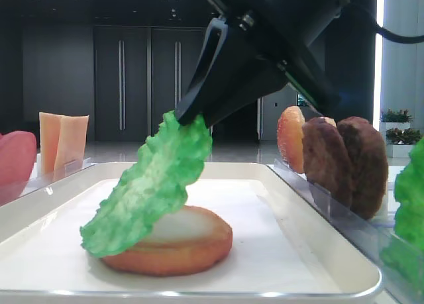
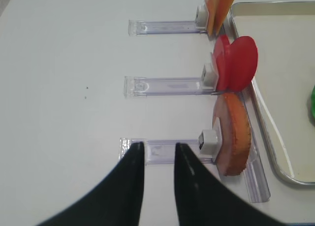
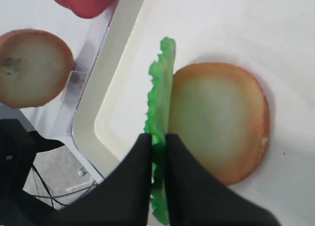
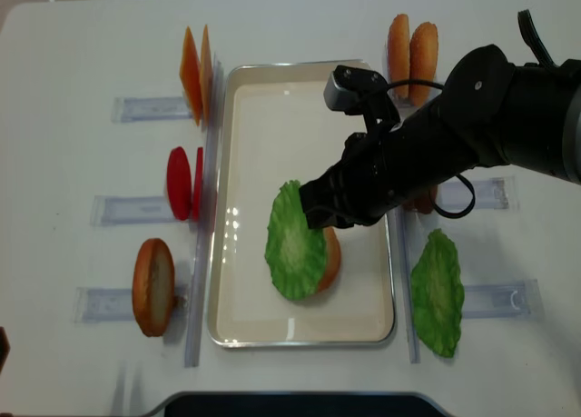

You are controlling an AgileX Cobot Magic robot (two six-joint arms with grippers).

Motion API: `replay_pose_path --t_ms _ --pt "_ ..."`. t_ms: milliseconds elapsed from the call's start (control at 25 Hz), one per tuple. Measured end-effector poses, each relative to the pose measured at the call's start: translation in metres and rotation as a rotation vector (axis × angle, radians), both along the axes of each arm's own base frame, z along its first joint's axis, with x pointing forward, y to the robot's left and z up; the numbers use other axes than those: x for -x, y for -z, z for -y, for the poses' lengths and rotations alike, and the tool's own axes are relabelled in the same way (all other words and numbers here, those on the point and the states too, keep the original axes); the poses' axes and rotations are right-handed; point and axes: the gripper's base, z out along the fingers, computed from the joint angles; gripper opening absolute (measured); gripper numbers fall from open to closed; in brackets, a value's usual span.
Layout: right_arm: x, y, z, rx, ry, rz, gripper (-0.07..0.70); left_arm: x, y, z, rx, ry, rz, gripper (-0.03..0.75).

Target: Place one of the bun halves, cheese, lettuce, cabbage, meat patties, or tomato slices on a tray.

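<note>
Hanging over the middle of the frame in the overhead view, the right gripper (image 4: 313, 215) pinches a lettuce leaf (image 4: 295, 243) by its upper edge, jaws shut tight on it. The leaf dangles at a slant above a bun half (image 1: 173, 241) that lies pale face up on the tray (image 4: 245, 126). From the low side view its lower edge appears to rest on or just beside the bun, though contact cannot be confirmed.

The step in hand looks like laying the lettuce on the bun. The next move likely calls for lowering and tipping the leaf flat over the bun, then parting the jaws so it settles without sliding off.

The left gripper (image 2: 158, 149) shows only in its own wrist view, at the bottom of the frame, partly open and holding nothing, hovering over a clear holder beside another bun half (image 2: 231, 137) and tomato slices (image 2: 236, 63).

Upper left of the overhead view stand cheese slices (image 4: 195, 67). A second lettuce leaf (image 4: 436, 292) lies at lower right. Meat patties (image 1: 348, 161) stand at the right of the low side view.

No brands, labels or readable writing appear anywhere.
</note>
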Motion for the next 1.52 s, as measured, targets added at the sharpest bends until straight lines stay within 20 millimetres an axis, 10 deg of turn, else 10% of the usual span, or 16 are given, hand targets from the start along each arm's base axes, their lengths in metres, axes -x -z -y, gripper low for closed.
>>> replay_pose_path --t_ms 360,720,1000,1520 --pt "-0.002 0.003 0.004 0.056 -0.012 0.035 0.083 0.0 0.0 0.0 0.0 0.0 0.0 0.16" --pt "-0.002 0.004 0.004 0.066 -0.014 0.05 0.384 0.0 0.0 0.0 0.0 0.0 0.0 0.16" --pt "0.0 -0.013 0.011 0.067 -0.033 0.12 0.467 0.0 0.0 0.0 0.0 0.0 0.0 0.16" --pt "0.004 -0.073 0.097 0.268 0.124 0.241 0.472 0.0 0.0 0.0 0.0 0.0 0.0 0.16"
